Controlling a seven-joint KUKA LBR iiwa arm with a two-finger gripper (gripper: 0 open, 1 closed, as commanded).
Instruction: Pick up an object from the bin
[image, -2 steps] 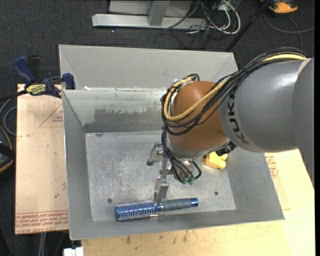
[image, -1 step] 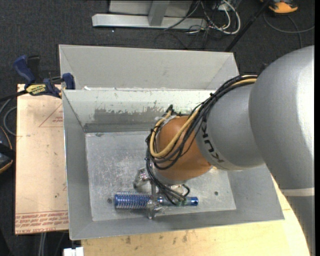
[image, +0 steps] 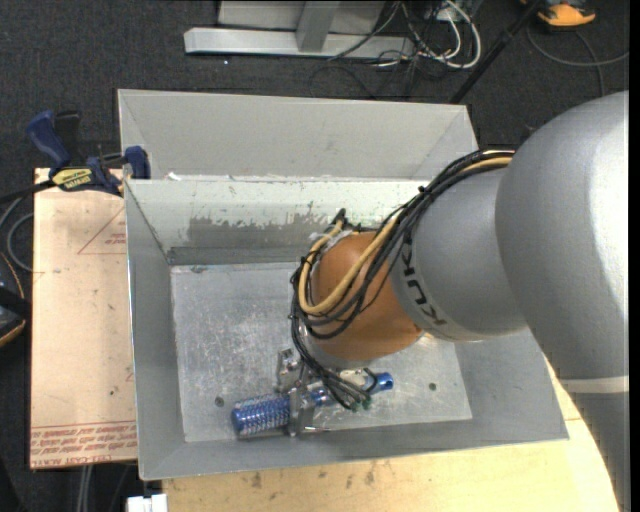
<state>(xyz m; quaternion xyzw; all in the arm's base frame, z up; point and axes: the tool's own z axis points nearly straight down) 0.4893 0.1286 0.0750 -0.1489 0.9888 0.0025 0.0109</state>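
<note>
Gripper (image: 300, 392) sits low near the front of the bin (image: 215, 320); you cannot tell how wide it stands. Note the blue ribbed roller (image: 257, 415): it lies lengthwise along the front wall, middle at the gripper, body extending left and right.

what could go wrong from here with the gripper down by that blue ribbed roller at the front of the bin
1. The gripper sits about over the middle of the blue ribbed cylinder. A round thing may still roll or slip away.
2. The cylinder lies near the bin's front wall, so a nudge could jam it there.
3. The cables looped round the wrist hang low and might snag.
</note>
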